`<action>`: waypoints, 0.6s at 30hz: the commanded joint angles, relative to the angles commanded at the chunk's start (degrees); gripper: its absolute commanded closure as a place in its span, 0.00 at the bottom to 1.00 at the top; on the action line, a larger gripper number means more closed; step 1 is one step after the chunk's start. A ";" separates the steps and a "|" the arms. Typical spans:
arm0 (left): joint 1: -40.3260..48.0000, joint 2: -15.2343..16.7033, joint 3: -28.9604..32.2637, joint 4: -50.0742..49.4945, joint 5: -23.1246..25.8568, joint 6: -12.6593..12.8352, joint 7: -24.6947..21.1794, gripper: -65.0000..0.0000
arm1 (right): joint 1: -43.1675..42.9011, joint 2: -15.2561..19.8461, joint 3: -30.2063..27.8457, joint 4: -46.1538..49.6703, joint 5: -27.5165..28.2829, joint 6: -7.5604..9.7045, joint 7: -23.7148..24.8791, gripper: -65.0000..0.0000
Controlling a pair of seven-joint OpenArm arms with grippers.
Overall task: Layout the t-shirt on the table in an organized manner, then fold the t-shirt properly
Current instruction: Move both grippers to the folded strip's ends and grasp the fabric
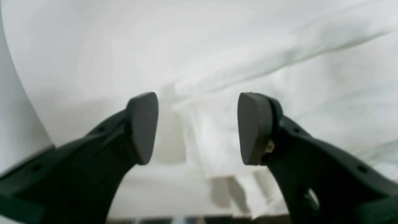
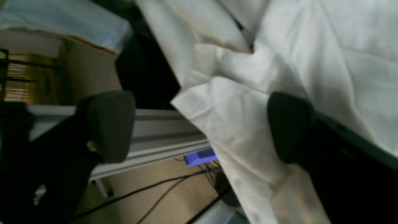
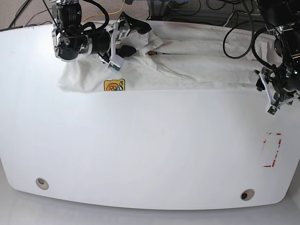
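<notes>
While both pincers gape released, t-shirt [image 3: 187,63] lies rumpled along table [image 3: 150,150] far edge.

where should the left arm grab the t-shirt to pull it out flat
Probably the folded hem corner of the t-shirt lying between the open left gripper pads. It sits flat on the table, so come down from above and pinch that layered edge, which looks thicker than the smooth cloth behind it.
</notes>
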 joint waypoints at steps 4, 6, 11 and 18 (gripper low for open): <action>1.58 -0.09 -0.09 2.99 -4.48 0.00 2.11 0.42 | 0.09 2.64 0.62 -0.09 4.40 0.00 0.26 0.00; 2.20 -0.09 -0.09 3.69 -6.24 0.00 2.64 0.42 | 0.09 2.99 1.58 -0.09 5.19 0.00 0.26 0.01; 6.07 -0.09 -0.09 4.66 -11.52 0.00 3.43 0.42 | -0.79 3.87 6.24 -0.18 4.66 0.00 0.26 0.28; 11.08 0.00 -0.09 4.66 -12.66 0.00 3.16 0.47 | -3.25 4.66 14.15 -0.09 -3.69 0.00 0.35 0.73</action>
